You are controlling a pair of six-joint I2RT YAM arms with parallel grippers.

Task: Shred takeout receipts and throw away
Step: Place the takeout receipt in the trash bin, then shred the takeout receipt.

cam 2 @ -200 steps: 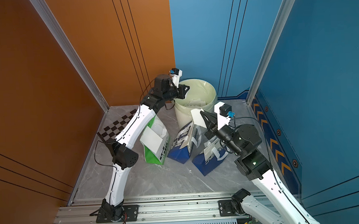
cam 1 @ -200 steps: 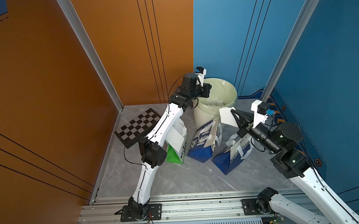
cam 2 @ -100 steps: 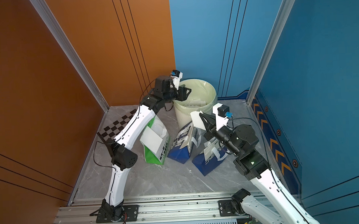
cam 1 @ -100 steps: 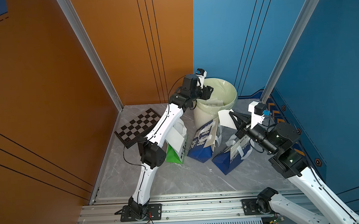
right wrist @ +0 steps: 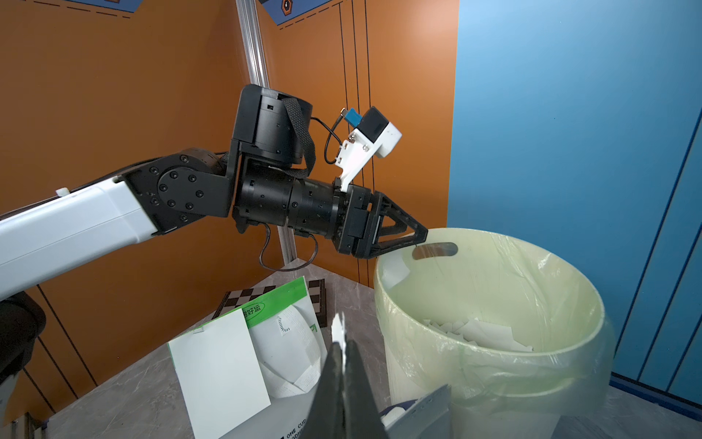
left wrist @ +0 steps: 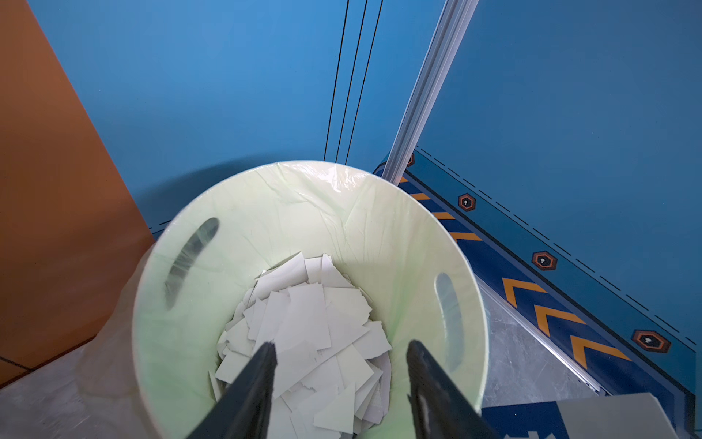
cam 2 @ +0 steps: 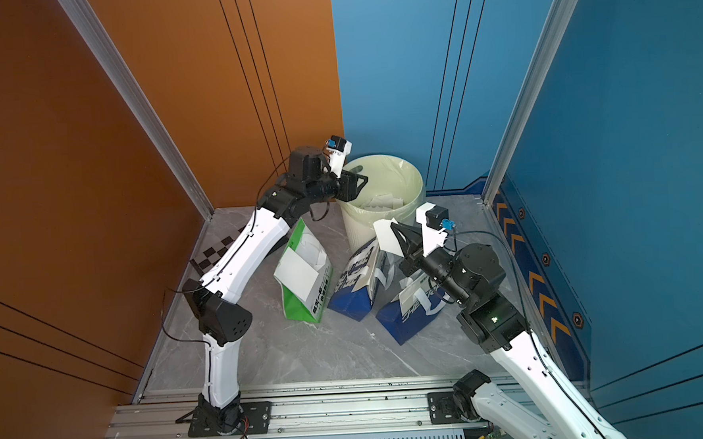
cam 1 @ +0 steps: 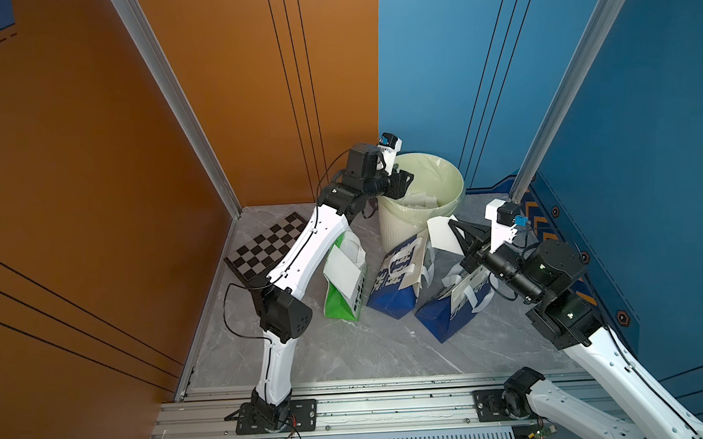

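Grey marble surface (cam 1: 348, 353) behind the aluminium rail (cam 1: 392, 404), with an orange wall (cam 1: 90, 160) on the left and a blue wall (cam 1: 458, 78) behind. Nearest are two blue-white bags (cam 1: 393, 292) (cam 1: 450, 314) and a green-white bag (cam 1: 342, 307) with a whole white receipt (cam 1: 342, 270) on its side. Above the blue bags, the right gripper (right wrist: 343, 347) is pinched tight on a torn receipt piece (cam 1: 441, 234), just short of the bin (cam 1: 457, 182). Farther back, the left gripper (left wrist: 340, 346) hangs over the rim, jaws parted and empty, with shreds (left wrist: 304, 315) heaped below. There's a checkerboard (cam 1: 268, 245) by the orange wall. Since a second ago, the left jaws have sprung apart and the right arm has edged slightly toward the bin.
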